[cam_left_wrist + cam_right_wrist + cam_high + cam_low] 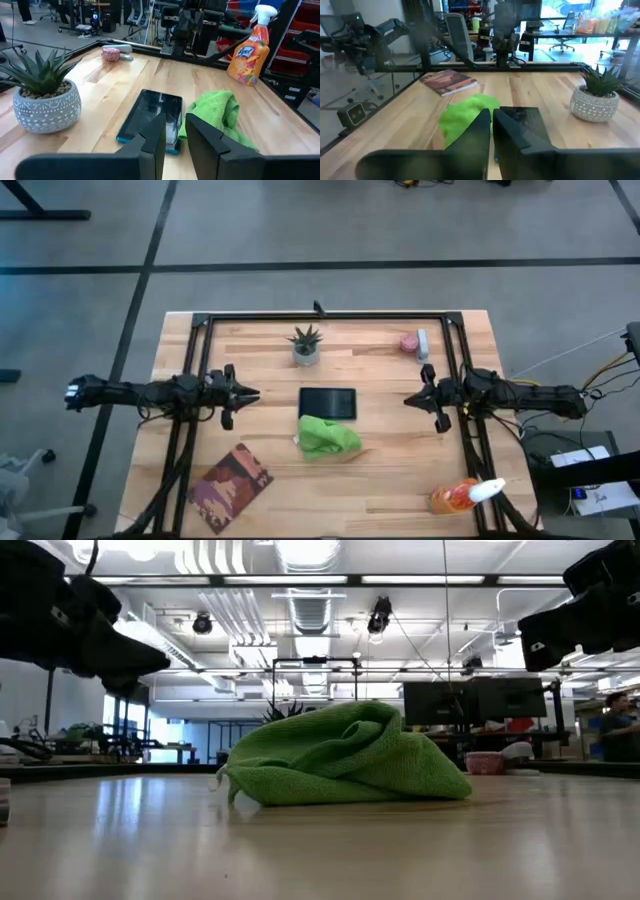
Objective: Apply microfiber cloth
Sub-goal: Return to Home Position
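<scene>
High view shows the microfiber cloth [327, 437] lying loose and bunched in the middle of the table [400, 470], let go by both arms. Its far edge touches, or all but touches, the near edge of the dark tablet [327, 402], which lies flat just beyond it.

The left gripper [252, 395] hangs above the table to the left of the tablet and the right gripper [408, 399] to its right, each pointing inward and clear of cloth and tablet alike. In the left wrist view the fingers [156, 135] stand narrowly apart with nothing between them; in the right wrist view the fingers [480, 130] are all but closed, also empty.

The wiping looks finished, so what remains is most likely the arms drawing back. The main risk would be a gripper dipping low as it pulls out — a fingertip could catch a raised fold, drag the cloth and nudge the tablet with it.

A small potted plant [306, 346] stands beyond the tablet, and a pink object [409, 342] lies far right. An orange spray bottle [462, 497] stands at the near right corner — upright and likely easy to topple if the right arm swung toward it. A patterned book [231, 480] lies near left. Nothing sits directly between either gripper and its own side of the table.
</scene>
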Controlling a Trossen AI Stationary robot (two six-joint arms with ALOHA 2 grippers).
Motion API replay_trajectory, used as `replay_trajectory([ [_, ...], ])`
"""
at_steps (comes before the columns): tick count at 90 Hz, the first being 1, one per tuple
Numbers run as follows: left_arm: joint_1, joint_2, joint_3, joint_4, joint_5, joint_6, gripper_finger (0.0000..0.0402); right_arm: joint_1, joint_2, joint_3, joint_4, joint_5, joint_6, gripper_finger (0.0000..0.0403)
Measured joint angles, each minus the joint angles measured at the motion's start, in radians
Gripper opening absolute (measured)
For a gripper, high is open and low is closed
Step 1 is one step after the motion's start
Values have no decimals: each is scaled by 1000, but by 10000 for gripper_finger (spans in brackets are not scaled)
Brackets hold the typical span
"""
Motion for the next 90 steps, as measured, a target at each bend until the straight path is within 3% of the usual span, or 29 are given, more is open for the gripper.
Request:
replay_trajectory([
  [90,1,70,9,6,1,0,59,0,0,0,0,0,0,0],
])
